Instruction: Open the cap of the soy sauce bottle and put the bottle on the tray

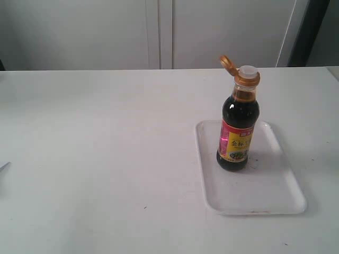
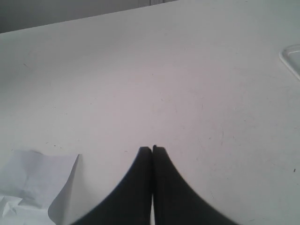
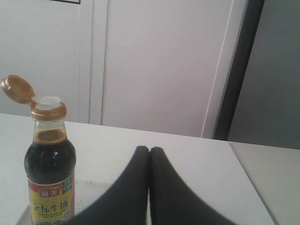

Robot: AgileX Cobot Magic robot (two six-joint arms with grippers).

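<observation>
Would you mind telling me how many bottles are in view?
1: the soy sauce bottle stands upright on the tray, its cap flipped open.

Soft, even light washed the scene, bright but slightly hazy. The soy sauce bottle (image 1: 238, 129) cast only a faint shadow onto the tray (image 1: 275, 198). Glare flattened the white tabletop (image 1: 106, 159). Both wrist views showed their near fingers dark and blurred.
</observation>
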